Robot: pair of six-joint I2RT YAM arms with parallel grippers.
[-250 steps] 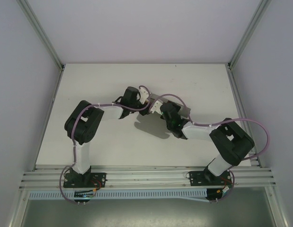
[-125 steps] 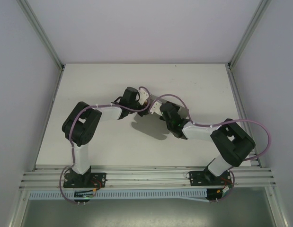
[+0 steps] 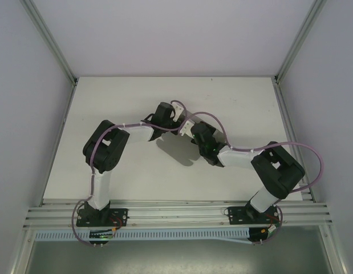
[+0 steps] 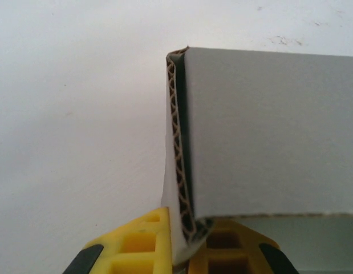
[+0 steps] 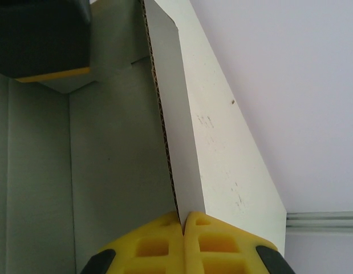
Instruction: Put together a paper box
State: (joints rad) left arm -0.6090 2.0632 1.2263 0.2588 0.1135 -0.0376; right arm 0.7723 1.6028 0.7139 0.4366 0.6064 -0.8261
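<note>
Grey corrugated paperboard is being pinched from two sides: the paper box [image 4: 267, 131] is being held over the middle of the worktop [image 3: 108, 103], between the two wrists, and whether it is resting on the surface or being carried just above it cannot be told. In the left wrist view, the left gripper [image 4: 185, 242] is being shown closed on a wall that is folded double. Its yellow pads are pressed against either face of the fluted cut edge, with no gap left. In the right wrist view, the right gripper [image 5: 183, 225] is being shown closed just as tightly on another wall, with its pads meeting on the thin board where a grey inner face and a paler outer face come together. Beyond that wall, creased inner panels and an inside corner are being shown, so the sheet is judged to be already folded out of the flat, with at least two walls raised and one doubled over. The task is therefore being judged as partly done. The remaining flaps, and any lid or closing tabs, are probably left to be folded and tucked, though in the top view the box is being covered largely by the wrists, and the far sides cannot be checked.
</note>
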